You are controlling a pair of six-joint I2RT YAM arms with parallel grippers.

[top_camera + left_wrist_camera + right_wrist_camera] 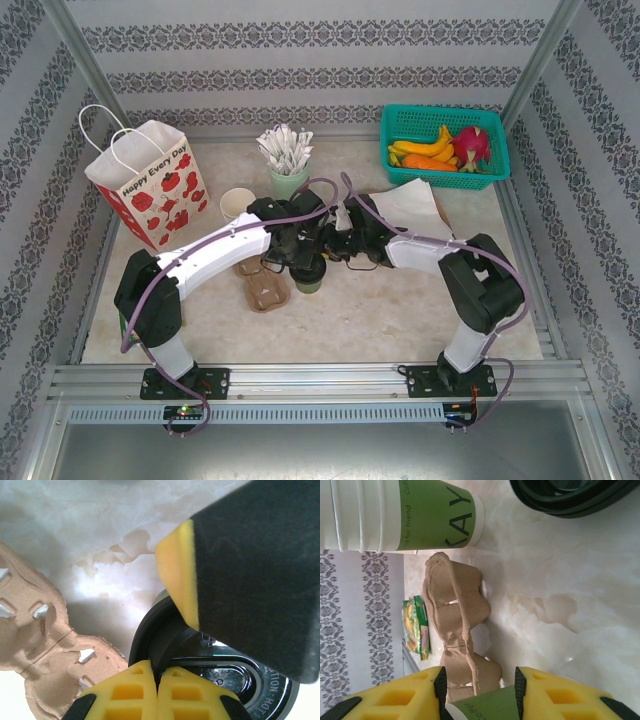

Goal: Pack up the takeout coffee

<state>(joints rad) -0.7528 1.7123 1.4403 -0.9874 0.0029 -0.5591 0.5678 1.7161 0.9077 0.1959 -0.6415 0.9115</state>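
Observation:
The takeout coffee point(308, 282), a cream cup with a green lower band, stands mid-table where both arms meet. In the left wrist view my left gripper point(157, 667) is shut, its yellow fingertips pinching the rim of the round black lid point(220, 677). A black-padded finger of the other gripper looms just beyond the lid at upper right. In the right wrist view my right gripper point(481, 676) is part open around the cup's green band point(487, 705), which fills the gap between the pads. From above, the left gripper point(300, 256) and right gripper point(336, 248) hide most of the cup.
A brown cardboard cup carrier point(262, 286) lies just left of the cup. Behind stand a stack of cream cups point(237, 203), a mint cup of wrapped sticks point(288, 170) and a red-and-white gift bag point(150, 185). White paper point(415, 205) and a teal fruit basket point(440, 140) sit right.

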